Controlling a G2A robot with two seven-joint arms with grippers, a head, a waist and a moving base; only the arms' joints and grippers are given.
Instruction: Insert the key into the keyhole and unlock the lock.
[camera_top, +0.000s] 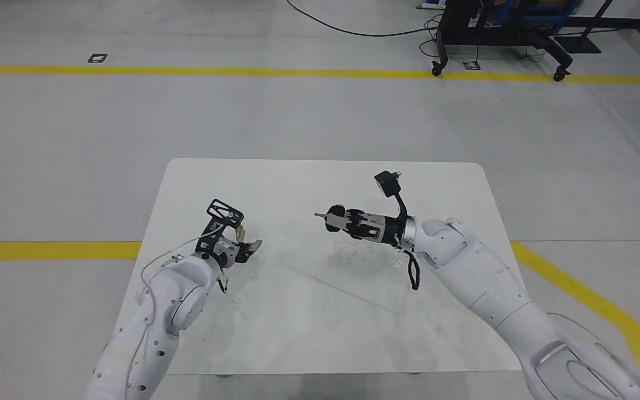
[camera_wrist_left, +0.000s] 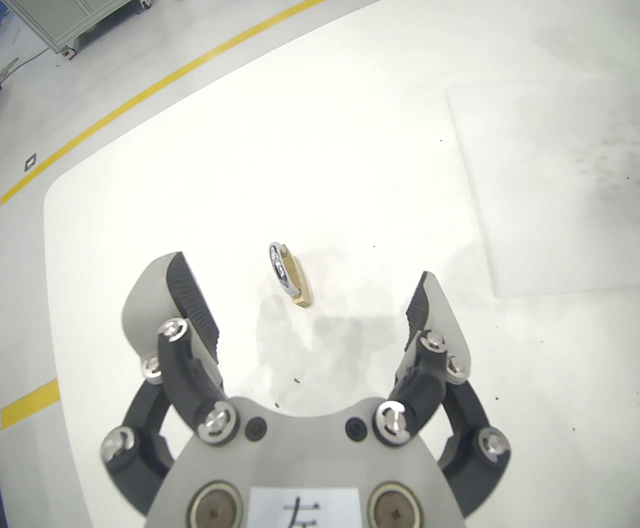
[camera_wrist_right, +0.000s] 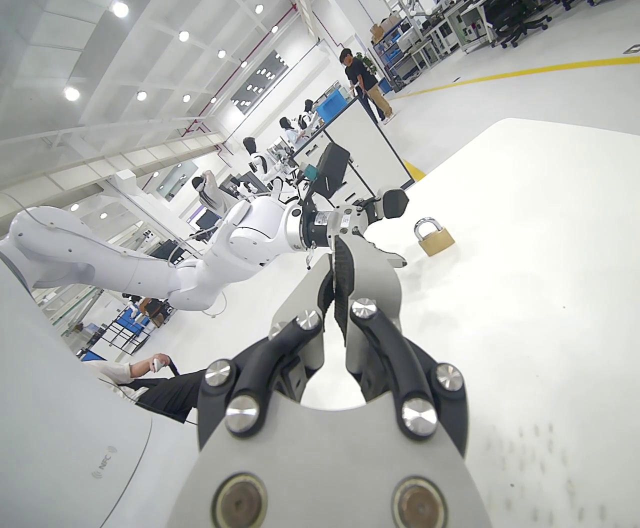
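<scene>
White table (camera_top: 300, 330) on a grey shop floor w/ yellow lines (camera_top: 250, 72); 2 arms over it, task barely begun by the look of it. L side first: left gripper (camera_wrist_left: 300, 267) hovers low over the table w/ jaws spread wide and nothing between the ribbed pads (camera_wrist_left: 192, 295). The brass padlock (camera_wrist_left: 291, 276) sits on the table just beyond the fingertips, roughly centred in the gap but touching neither finger, chrome shackle closed. Step in hand, as I read it: securing the lock w/ the left arm before any insertion. Next move prob. calls for the left gripper to go fwd and close on the brass body, not the shackle, then lift and turn it so the keyhole end faces the other arm. Mid-table, well apart from the lock, the right gripper (camera_wrist_right: 341, 245) is off the surface, fingers pressed together and aimed toward the lock. From above, a thin metal sliver pokes out of the tips, which I take for the key (camera_top: 320, 214), so approx. lined up but far from the lock. Hard to make out: keyhole itself isn't visible from any angle, so its facing is unknown. The key's bow and blade orientation are lost betw. the pads. The padlock doesn't lie flat but stands upright, shackle on top.
</scene>
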